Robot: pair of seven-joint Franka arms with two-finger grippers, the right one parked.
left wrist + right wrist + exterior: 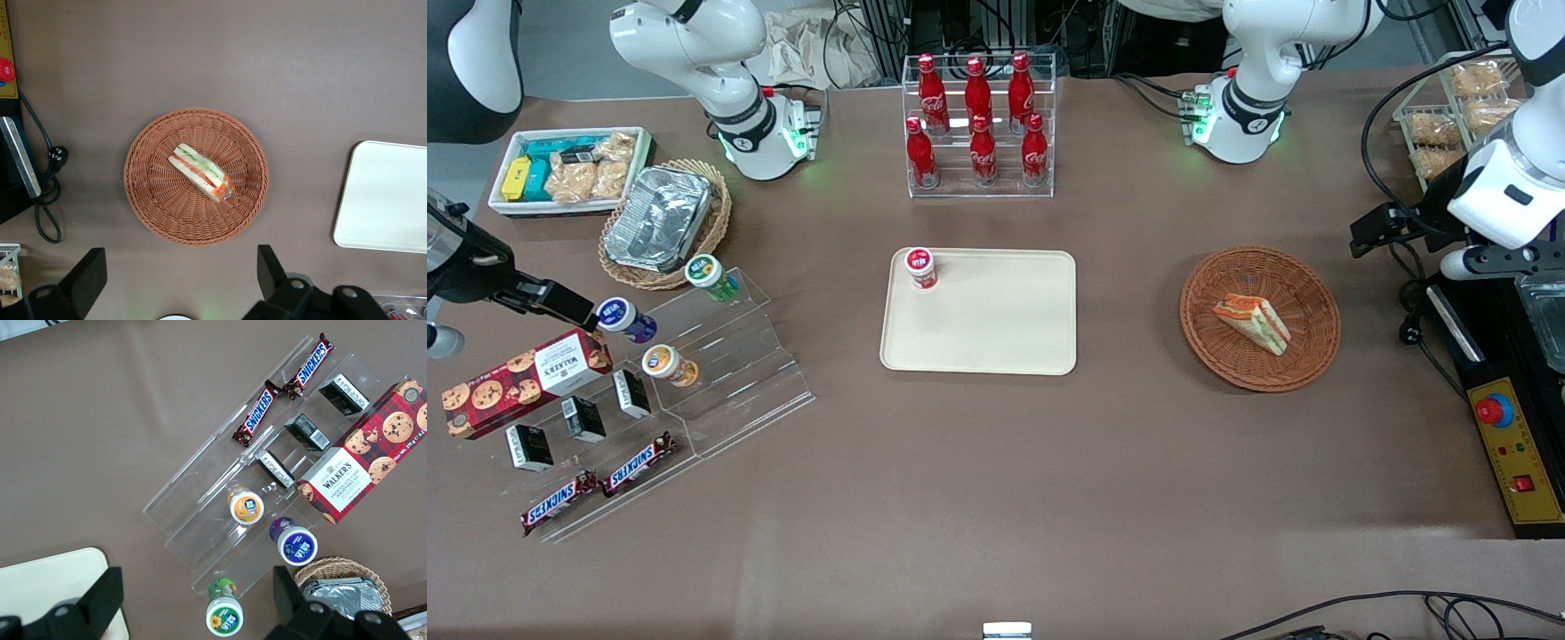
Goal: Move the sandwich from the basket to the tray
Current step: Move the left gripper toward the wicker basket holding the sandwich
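The sandwich (1252, 322) (200, 172), a pale wedge with orange-red and green layers, lies in the middle of the round reddish-brown basket (1200, 338) (143, 200). The cream tray (996, 329) (387, 200) lies flat at the table's centre, beside the basket toward the parked arm's end. A small red-lidded cup (920, 267) stands on a tray corner. My gripper (1380, 233) (179, 277) hangs high above the table beside the basket, toward the working arm's end. Its fingers (270, 270) stand wide apart and open, with nothing between them.
A clear rack of red cola bottles (978, 124) stands farther from the front camera than the tray. A stepped acrylic stand (711, 364) with snacks, a tan basket with foil container (663, 222) and a white bin (569, 169) sit toward the parked arm's end. A yellow control box (1516, 444) and cables (47, 193) lie beside the basket.
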